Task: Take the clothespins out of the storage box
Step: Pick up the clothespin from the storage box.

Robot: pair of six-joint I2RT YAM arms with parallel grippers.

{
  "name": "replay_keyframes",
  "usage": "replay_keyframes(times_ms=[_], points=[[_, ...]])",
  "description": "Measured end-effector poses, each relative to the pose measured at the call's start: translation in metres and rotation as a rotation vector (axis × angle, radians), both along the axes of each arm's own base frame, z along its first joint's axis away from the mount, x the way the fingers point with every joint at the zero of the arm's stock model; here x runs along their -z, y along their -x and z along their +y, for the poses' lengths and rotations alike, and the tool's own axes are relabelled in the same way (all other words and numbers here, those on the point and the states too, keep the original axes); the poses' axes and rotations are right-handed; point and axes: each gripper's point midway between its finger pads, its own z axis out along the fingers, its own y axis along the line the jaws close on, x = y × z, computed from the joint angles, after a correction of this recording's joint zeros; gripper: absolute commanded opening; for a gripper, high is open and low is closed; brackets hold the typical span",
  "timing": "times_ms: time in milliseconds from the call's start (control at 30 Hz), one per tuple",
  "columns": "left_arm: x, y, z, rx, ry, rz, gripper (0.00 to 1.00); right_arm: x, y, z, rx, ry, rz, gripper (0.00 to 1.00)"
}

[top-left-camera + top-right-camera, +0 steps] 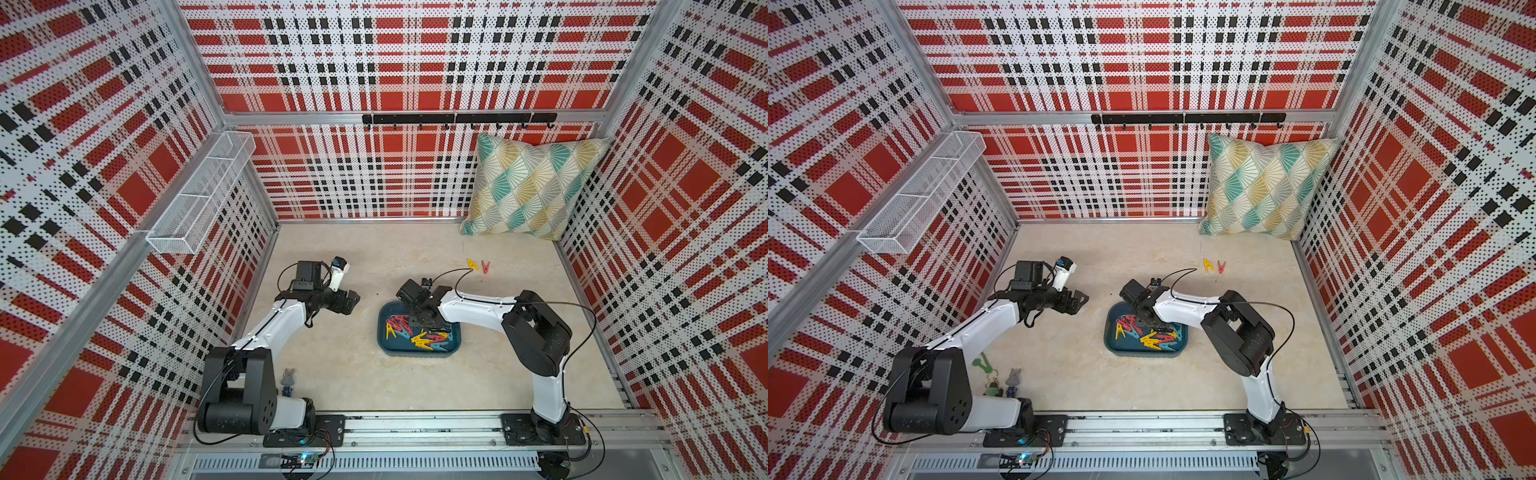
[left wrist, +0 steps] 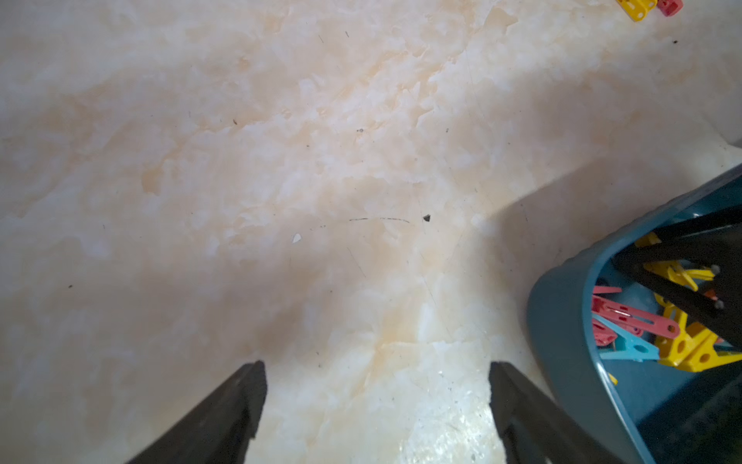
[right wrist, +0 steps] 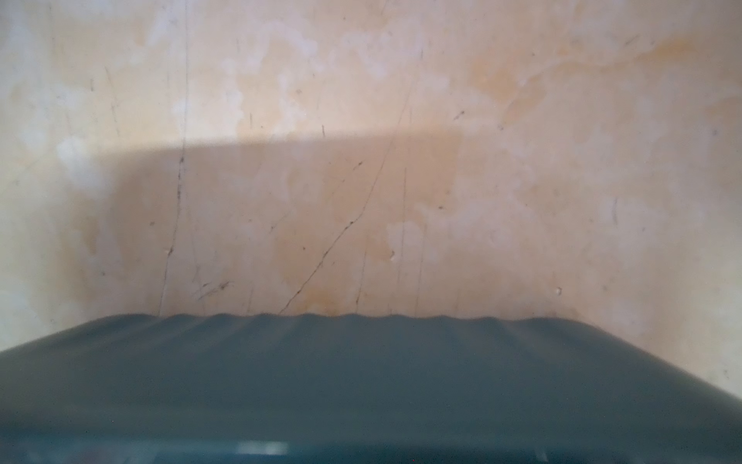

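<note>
Reaching into storage box [image 1: 415,354], right hand [image 1: 432,327] among clothespins [image 1: 422,340], grip unclear, left hand [image 2: 377,369] wide open, empty

Teal storage box [image 1: 388,347], clothespins [image 1: 422,340] heaped inside; 2 outside: yellow clothespin [image 1: 472,264], red clothespin [image 1: 485,266].

White-shelled left arm [image 1: 272,322] and right arm [image 1: 478,309], black joints, looping black cables, dark tapered fingers [image 2: 225,418].

Red-and-black plaid walls [image 1: 415,62] are enclosing a marbled beige table [image 1: 353,374]. A patterned pillow [image 1: 536,187] is leaning in the far corner, under what seems a hook rail [image 1: 457,118].
</note>
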Motion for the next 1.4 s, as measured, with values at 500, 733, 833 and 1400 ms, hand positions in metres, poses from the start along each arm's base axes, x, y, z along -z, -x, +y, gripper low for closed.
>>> replay_keyframes(times_ms=[500, 733, 833, 1400], points=[[-0.001, 0.0, 0.0, 0.001, 0.008, -0.002, 0.92, 0.0, 0.0, -0.006, 0.006, 0.021, -0.011, 0.3], [-0.001, 0.0, 0.0, 0.001, 0.008, -0.002, 0.92, -0.002, 0.001, -0.007, -0.007, 0.027, -0.011, 0.22], [-0.001, 0.0, 0.0, 0.001, 0.008, -0.002, 0.92, -0.003, 0.002, -0.007, -0.022, 0.03, -0.005, 0.18], [-0.001, 0.0, 0.001, 0.0, 0.008, -0.002, 0.92, -0.063, 0.002, -0.003, -0.101, -0.049, -0.097, 0.14]])
